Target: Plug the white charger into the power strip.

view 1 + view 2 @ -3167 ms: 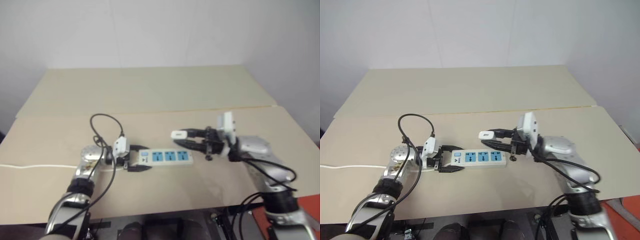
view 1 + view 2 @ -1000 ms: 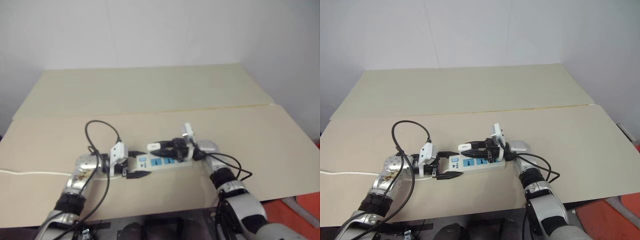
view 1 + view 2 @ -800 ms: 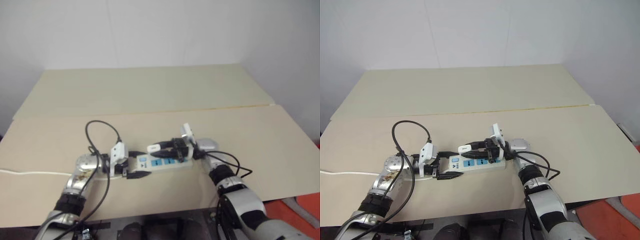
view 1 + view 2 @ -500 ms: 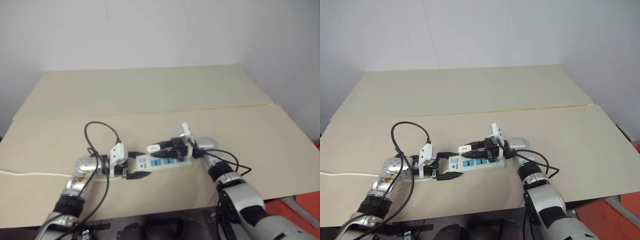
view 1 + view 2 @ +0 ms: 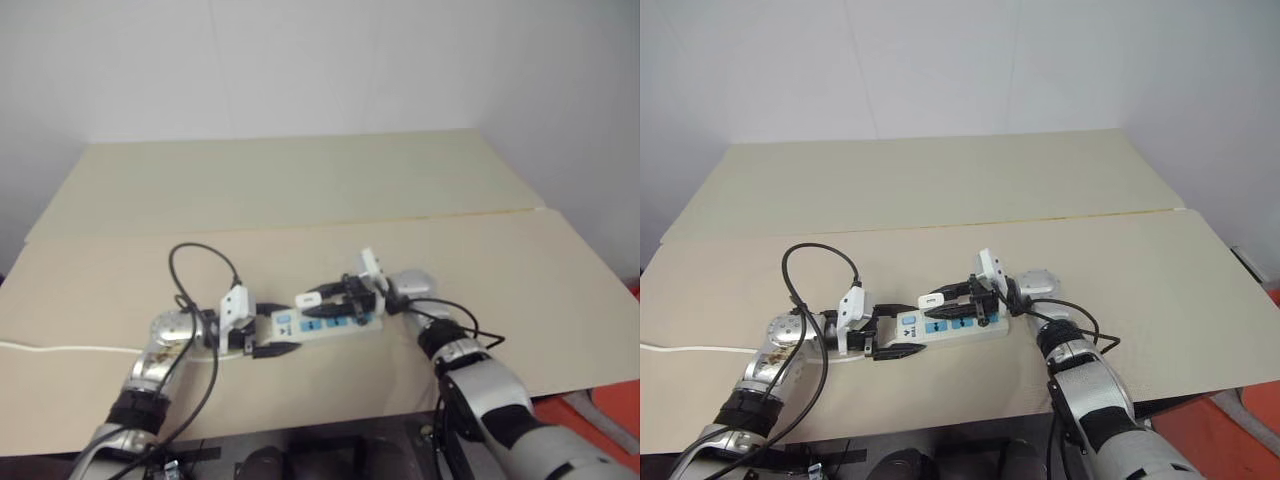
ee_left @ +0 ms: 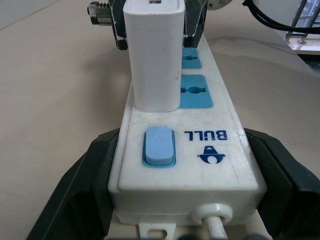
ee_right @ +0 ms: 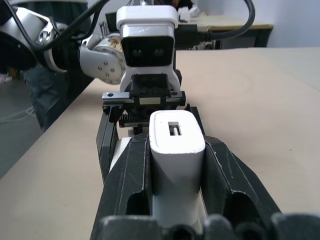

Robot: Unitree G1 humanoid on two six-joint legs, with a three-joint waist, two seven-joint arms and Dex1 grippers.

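The power strip lies on the beige table, a long white bar with blue sockets and a blue switch at its left end. My left gripper is shut on that switch end, one black finger against each long side. The white charger stands upright on the socket nearest the switch. My right gripper is shut on it, reaching in level from the right. The fingers clamp the charger on both sides. Its prongs are hidden.
A thin white cord runs from the strip off the table's left side. A black cable loop rises over my left wrist. A second table top adjoins behind. The front table edge lies just below the strip.
My right gripper has carried the charger leftward along the strip, from above its right-hand sockets to the socket beside the switch, and lowered it. The left gripper has held still.
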